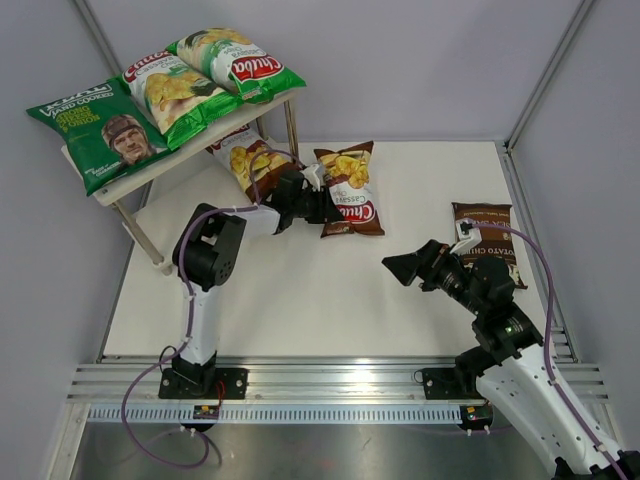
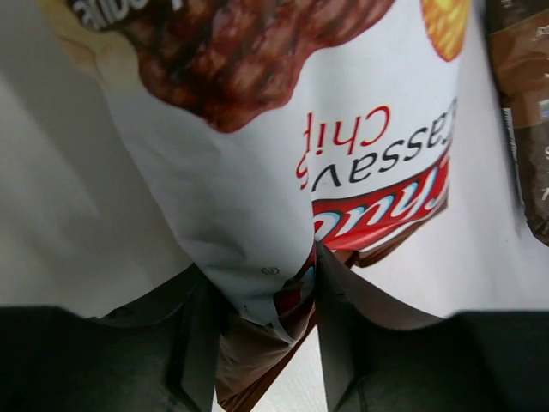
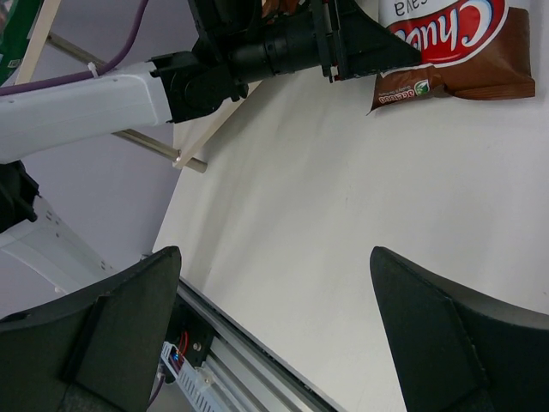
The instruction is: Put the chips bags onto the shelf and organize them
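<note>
The shelf stands at the back left. On its top board lie the dark green bag with a man's face and two green-white Chuba bags. One brown Chuba bag lies under the top board. My left gripper is shut on the lower edge of the second brown Chuba bag, seen close in the left wrist view between my jaws. The dark brown Kettle bag lies at the right. My right gripper is open and empty over the table.
The metal rail runs along the near edge. Grey walls enclose the white table on three sides. The right wrist view shows the left arm, a shelf leg and the held bag's corner.
</note>
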`<state>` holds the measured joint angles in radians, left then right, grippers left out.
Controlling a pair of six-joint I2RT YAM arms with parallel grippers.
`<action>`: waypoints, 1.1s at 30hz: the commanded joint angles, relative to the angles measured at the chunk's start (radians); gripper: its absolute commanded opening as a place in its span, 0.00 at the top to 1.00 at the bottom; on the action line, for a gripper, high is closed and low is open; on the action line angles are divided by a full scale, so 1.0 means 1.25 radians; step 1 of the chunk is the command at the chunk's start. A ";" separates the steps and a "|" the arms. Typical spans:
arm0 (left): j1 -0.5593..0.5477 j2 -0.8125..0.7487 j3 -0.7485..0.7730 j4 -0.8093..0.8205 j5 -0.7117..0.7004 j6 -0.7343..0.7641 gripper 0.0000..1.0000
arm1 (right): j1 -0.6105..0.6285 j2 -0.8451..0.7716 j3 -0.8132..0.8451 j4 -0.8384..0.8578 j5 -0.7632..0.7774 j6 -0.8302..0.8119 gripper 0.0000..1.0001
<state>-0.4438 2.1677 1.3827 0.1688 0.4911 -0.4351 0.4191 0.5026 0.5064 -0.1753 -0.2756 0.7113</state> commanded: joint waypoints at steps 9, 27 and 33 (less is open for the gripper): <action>-0.088 -0.229 -0.308 0.429 -0.046 -0.170 0.90 | -0.001 -0.016 -0.003 -0.018 0.062 0.003 0.01; -0.240 -0.466 -0.475 0.601 -0.281 -0.432 0.98 | -0.001 -0.022 -0.286 0.496 0.018 0.205 0.01; -0.306 -0.547 -0.557 0.660 -0.356 -0.492 0.98 | -0.001 0.024 -0.293 0.630 0.078 0.177 0.00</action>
<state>-0.7990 1.5642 0.7204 0.8322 0.1505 -0.9890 0.4187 0.5022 0.1394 0.4118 -0.2371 0.9596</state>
